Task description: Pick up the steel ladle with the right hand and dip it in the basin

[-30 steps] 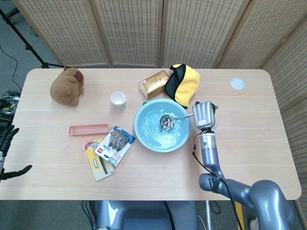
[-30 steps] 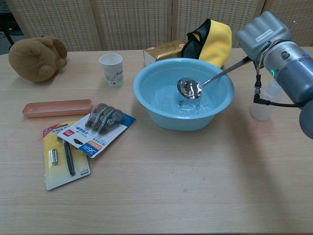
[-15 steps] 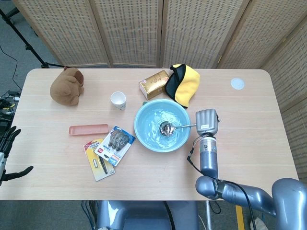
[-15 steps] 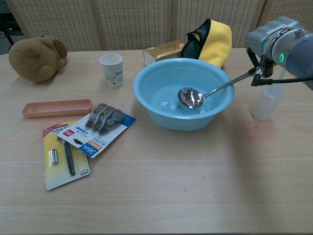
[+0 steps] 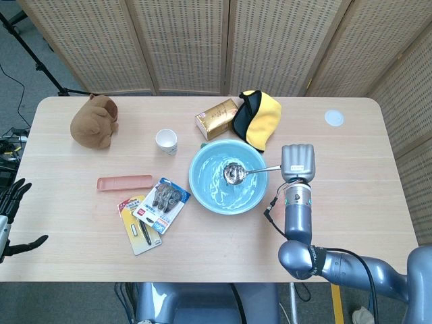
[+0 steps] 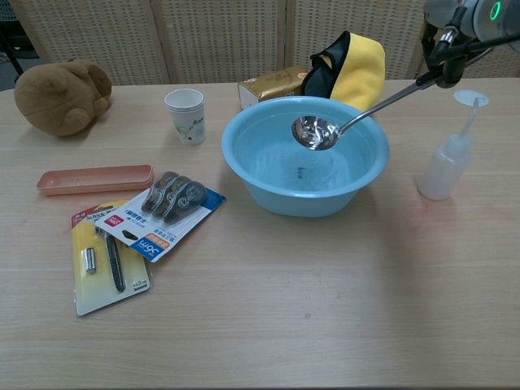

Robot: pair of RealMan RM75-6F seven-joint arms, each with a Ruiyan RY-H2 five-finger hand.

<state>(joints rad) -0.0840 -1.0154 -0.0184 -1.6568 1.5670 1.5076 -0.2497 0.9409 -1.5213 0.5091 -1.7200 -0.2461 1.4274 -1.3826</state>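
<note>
My right hand [image 5: 298,163] grips the handle end of the steel ladle [image 5: 235,173], just right of the light blue basin [image 5: 202,192]. In the chest view the hand and its black fingers show at the top right edge, and the ladle [image 6: 315,132] hangs with its bowl raised above the water, inside the rim of the basin [image 6: 276,199]. The handle slopes up to the right. My left hand [image 5: 9,216] rests with fingers apart at the far left edge, off the table, holding nothing.
A plastic squeeze bottle [image 6: 444,165] stands right of the basin. Behind it lie a yellow and black pouch [image 5: 259,116] and a gold box [image 5: 216,118]. A paper cup [image 5: 167,142], brown plush toy [image 5: 94,121], pink tray [image 5: 124,183] and two blister packs [image 5: 152,212] sit left.
The right hand rose and shifted right, lifting the ladle's bowl from the water to above the surface. The left hand stayed still.
</note>
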